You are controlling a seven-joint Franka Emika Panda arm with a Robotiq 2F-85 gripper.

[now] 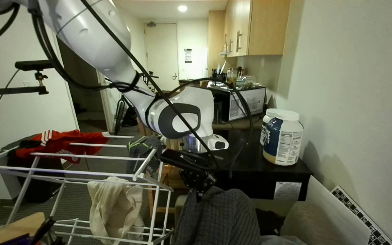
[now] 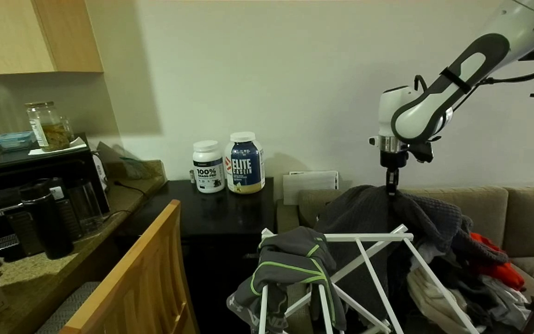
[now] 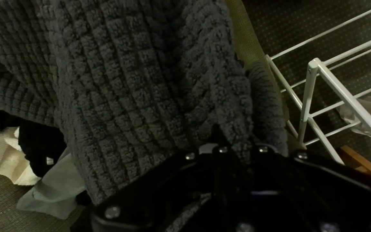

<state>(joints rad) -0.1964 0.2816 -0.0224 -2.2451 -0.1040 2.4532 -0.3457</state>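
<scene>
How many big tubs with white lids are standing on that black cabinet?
2. A larger tub with a blue label stands beside a smaller white tub, both on the black cabinet. I see no others, though something small could be hidden behind them.

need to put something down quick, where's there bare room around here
Bare: the black cabinet top in front of the two tubs, between counter and sofa; also drying rack bars between the red garment and green-striped garment. Crowded: the sofa, where the gripper grips the dark grey cloth beside heaped clothes, and the counter around the black appliances.
</scene>
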